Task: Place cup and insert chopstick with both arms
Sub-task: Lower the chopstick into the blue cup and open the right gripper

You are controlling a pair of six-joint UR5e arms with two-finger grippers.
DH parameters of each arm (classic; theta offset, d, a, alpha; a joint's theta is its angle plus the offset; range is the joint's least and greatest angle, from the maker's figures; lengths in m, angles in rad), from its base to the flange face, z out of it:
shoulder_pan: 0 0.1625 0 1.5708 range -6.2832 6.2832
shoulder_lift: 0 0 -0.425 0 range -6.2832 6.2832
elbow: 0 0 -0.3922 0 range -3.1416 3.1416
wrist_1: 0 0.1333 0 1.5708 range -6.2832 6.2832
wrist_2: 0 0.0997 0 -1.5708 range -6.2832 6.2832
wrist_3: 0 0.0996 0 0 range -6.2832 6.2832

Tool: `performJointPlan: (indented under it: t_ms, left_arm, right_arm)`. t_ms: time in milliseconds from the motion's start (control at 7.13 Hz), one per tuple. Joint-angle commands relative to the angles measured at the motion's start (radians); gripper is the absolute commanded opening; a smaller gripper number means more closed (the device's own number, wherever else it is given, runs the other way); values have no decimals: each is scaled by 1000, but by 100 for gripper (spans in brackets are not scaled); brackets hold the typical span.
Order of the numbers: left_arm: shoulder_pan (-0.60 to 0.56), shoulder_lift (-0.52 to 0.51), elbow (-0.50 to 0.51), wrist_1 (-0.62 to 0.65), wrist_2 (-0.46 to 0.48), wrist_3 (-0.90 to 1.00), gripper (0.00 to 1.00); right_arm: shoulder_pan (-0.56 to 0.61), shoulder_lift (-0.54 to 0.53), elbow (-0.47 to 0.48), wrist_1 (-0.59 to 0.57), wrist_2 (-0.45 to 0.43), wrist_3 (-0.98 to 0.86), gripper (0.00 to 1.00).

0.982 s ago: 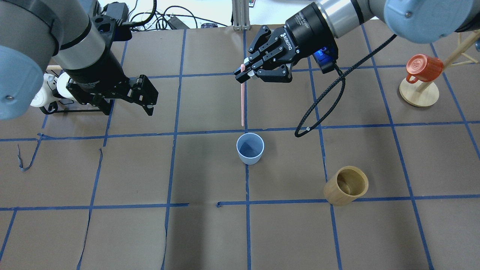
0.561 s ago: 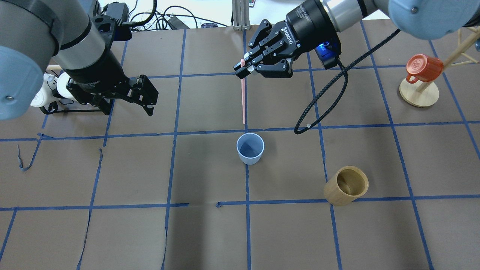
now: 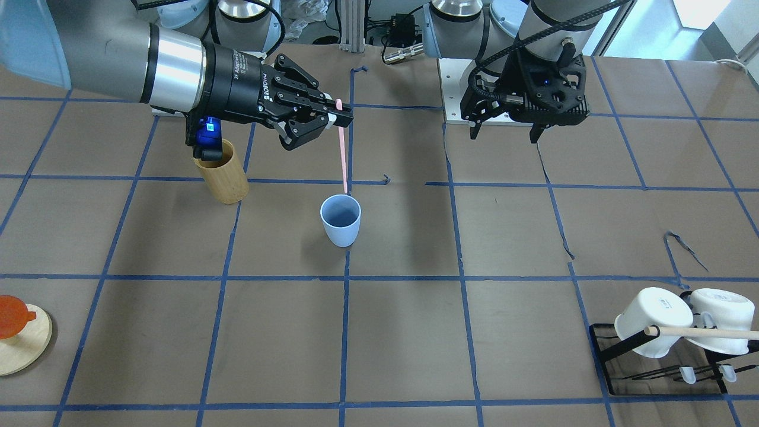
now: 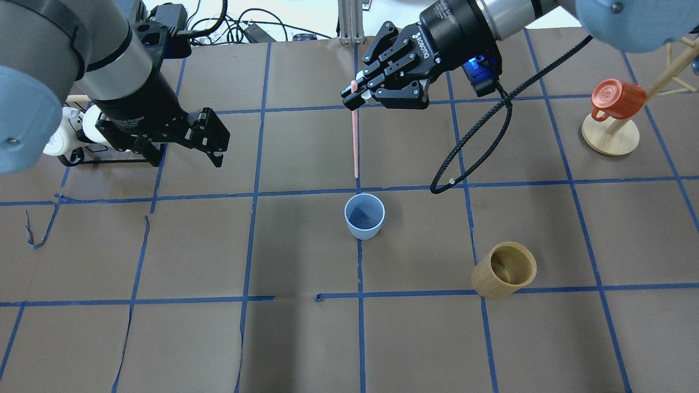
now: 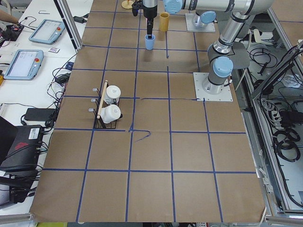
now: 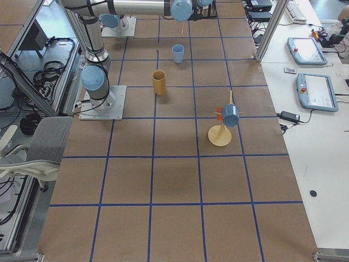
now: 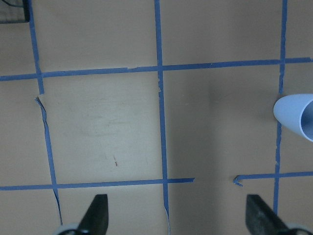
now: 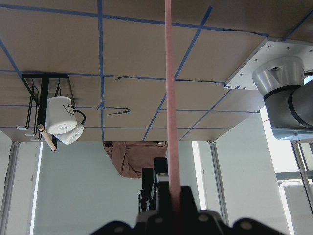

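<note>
The light blue cup (image 4: 364, 216) stands upright on the table's middle; it also shows in the front view (image 3: 340, 220) and at the right edge of the left wrist view (image 7: 296, 115). My right gripper (image 4: 355, 94) is shut on the top end of the pink chopstick (image 4: 355, 142), which hangs nearly straight down. In the front view the chopstick (image 3: 342, 154) ends just above the cup's rim on the robot's side. My left gripper (image 4: 215, 139) is open and empty, well to the cup's left; its fingertips (image 7: 95, 218) frame bare table.
A tan bamboo holder (image 4: 505, 269) stands to the right of the cup, nearer the robot. A red mug hangs on a wooden stand (image 4: 610, 136) at far right. A black rack (image 3: 628, 367) with white mugs sits at far left, behind the left arm.
My right gripper has risen and shifted slightly away with the chopstick; the stick's lower tip sits a little higher. The left arm and the cup have not moved.
</note>
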Motion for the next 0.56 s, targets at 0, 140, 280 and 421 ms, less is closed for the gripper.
performJointPlan:
  t_ms: [0, 140, 280, 421]
  left_arm:
    - [0, 2, 2, -3, 1, 0, 100]
    - [0, 2, 2, -3, 0, 0, 100]
    - [0, 2, 2, -3, 0, 0, 100]
    - [0, 2, 3, -3, 0, 0, 100]
  right_arm:
    - [2, 1, 8, 5, 0, 0, 19]
    - [2, -1, 10, 10, 0, 0, 19]
    - [2, -1, 7, 35, -5, 0, 19]
    - [2, -4, 5, 43, -33, 0, 19]
